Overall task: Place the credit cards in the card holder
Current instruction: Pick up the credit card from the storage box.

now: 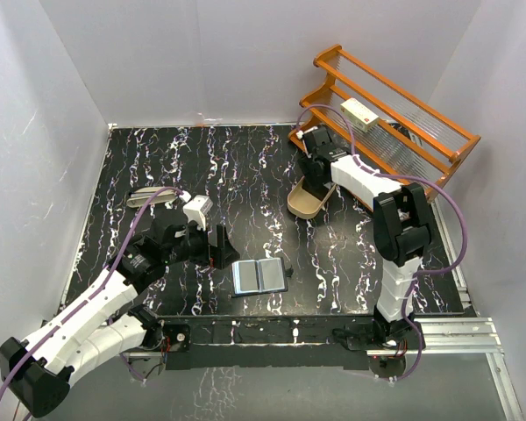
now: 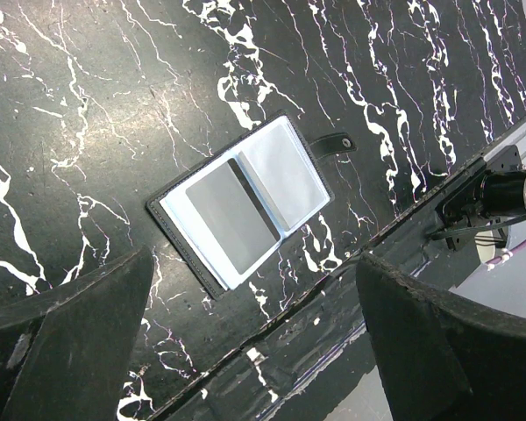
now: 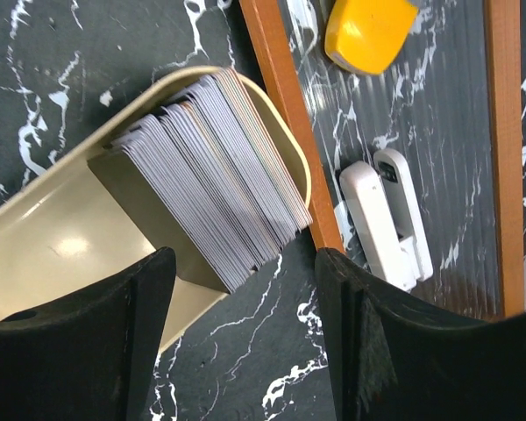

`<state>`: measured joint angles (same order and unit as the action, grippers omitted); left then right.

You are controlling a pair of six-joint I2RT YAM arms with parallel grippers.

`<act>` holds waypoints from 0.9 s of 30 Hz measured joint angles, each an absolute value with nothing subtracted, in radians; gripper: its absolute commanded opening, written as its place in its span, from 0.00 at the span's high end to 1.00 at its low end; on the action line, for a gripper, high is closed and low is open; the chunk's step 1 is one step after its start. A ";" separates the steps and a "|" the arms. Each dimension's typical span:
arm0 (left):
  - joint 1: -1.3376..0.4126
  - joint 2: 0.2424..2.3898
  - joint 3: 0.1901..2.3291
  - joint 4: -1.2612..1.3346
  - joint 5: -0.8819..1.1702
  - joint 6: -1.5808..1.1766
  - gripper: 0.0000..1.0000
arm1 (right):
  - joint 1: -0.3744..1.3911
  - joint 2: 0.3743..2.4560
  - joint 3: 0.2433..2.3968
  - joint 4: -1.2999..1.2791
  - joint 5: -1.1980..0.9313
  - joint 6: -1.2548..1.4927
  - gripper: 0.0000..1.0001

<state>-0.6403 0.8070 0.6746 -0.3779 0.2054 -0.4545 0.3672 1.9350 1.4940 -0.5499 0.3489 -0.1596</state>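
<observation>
We see the left end effector [image 2: 254, 259] released over the open holder [image 2: 245, 202], the right end effector [image 3: 244, 263] released over the tray's [image 3: 53, 237] cards [image 3: 219, 167].

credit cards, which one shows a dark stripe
The grey card lying flat on the open card holder; the stacked cards in the cream tray stand packed on edge, showing mostly edges.

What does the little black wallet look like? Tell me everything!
The card holder lies open and flat on the black marbled table, near its front edge. Its rim looks like stitched black leather; inside are two pale blue-grey faces. A small snap tab sticks out one side. A grey, dark-striped card lies on one face. Nothing else touches it.
</observation>
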 measured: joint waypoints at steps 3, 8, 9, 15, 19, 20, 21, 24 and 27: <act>-0.640 0.805 0.675 -0.379 0.203 -0.454 0.01 | 0.367 1.957 1.533 -0.560 0.335 -0.176 0.36; -0.640 0.803 0.675 -0.384 0.195 -0.454 0.01 | 0.368 1.993 1.568 -0.559 0.315 -0.204 0.31; -0.640 0.802 0.675 -0.385 0.194 -0.454 0.01 | 0.368 2.000 1.571 -0.560 0.313 -0.208 0.31; -0.640 0.796 0.675 -0.393 0.192 -0.454 0.01 | 0.368 2.050 1.594 -0.578 0.302 -0.226 0.32; -0.640 0.796 0.675 -0.398 0.189 -0.454 0.01 | 0.373 2.064 1.596 -0.578 0.319 -0.233 0.38; -0.640 0.796 0.675 -0.398 0.189 -0.454 0.01 | 0.376 2.064 1.596 -0.578 0.324 -0.234 0.40; -0.640 0.796 0.675 -0.398 0.188 -0.454 0.01 | 0.377 2.064 1.596 -0.578 0.329 -0.235 0.41; -0.640 0.796 0.675 -0.398 0.187 -0.454 0.01 | 0.383 2.064 1.596 -0.579 0.343 -0.235 0.45; -0.640 0.796 0.675 -0.398 0.186 -0.453 0.01 | 0.389 2.064 1.596 -0.579 0.353 -0.234 0.50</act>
